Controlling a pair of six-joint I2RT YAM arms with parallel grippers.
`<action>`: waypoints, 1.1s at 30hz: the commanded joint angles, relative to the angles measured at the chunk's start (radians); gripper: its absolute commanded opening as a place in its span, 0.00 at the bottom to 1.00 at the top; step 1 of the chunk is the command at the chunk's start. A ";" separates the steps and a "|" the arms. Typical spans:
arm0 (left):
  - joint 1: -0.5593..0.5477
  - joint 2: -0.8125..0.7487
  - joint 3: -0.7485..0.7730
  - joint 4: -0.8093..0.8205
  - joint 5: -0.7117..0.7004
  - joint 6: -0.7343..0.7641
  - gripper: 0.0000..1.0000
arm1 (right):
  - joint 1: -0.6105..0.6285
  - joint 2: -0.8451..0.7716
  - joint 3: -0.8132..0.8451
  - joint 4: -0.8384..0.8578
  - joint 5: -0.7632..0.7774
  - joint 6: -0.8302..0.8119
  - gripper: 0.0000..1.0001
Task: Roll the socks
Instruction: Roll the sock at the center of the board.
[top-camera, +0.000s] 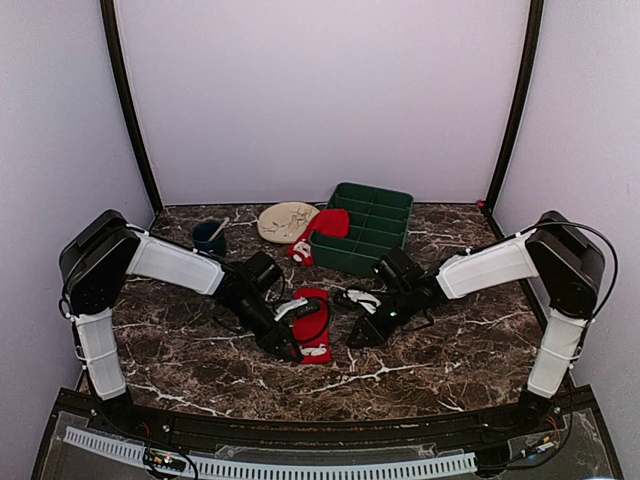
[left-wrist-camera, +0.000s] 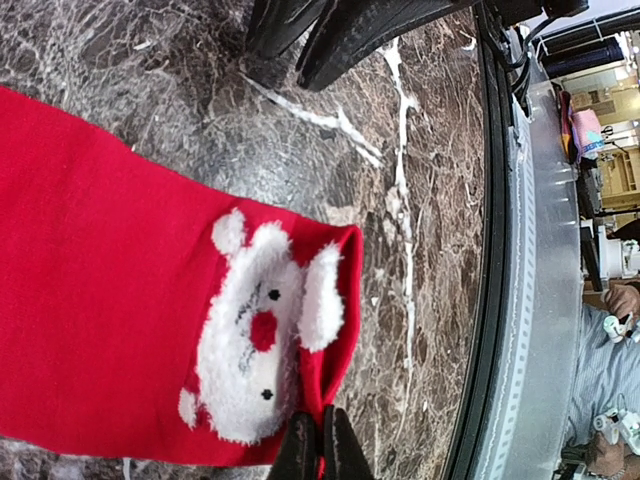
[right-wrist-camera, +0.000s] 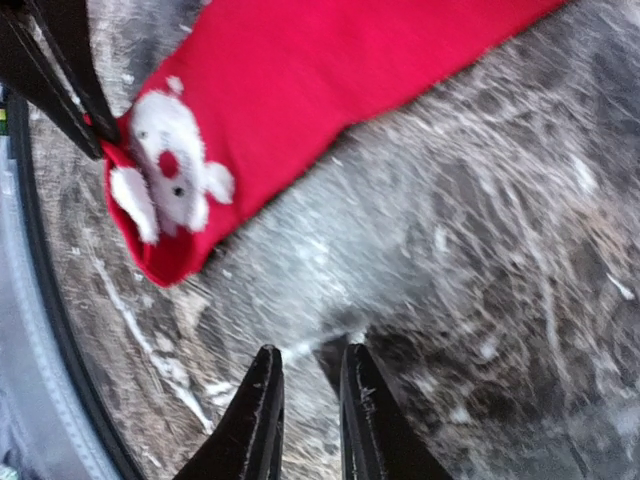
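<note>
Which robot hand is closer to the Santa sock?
Left. The left gripper pinches the edge of the Santa sock; the right gripper hangs over bare table beside it, not touching.

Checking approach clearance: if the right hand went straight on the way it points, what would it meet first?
Probably the bare marble table, just short of the red sock; the right hand has nothing between its fingertips. Depth is unclear.
</note>
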 joint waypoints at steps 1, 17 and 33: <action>0.016 0.025 0.039 -0.059 0.049 0.002 0.00 | 0.048 -0.092 -0.072 0.115 0.205 -0.014 0.20; 0.060 0.123 0.094 -0.129 0.195 0.001 0.00 | 0.310 -0.281 -0.253 0.199 0.629 -0.117 0.27; 0.112 0.196 0.170 -0.236 0.260 0.052 0.00 | 0.504 -0.133 -0.136 0.200 0.855 -0.328 0.34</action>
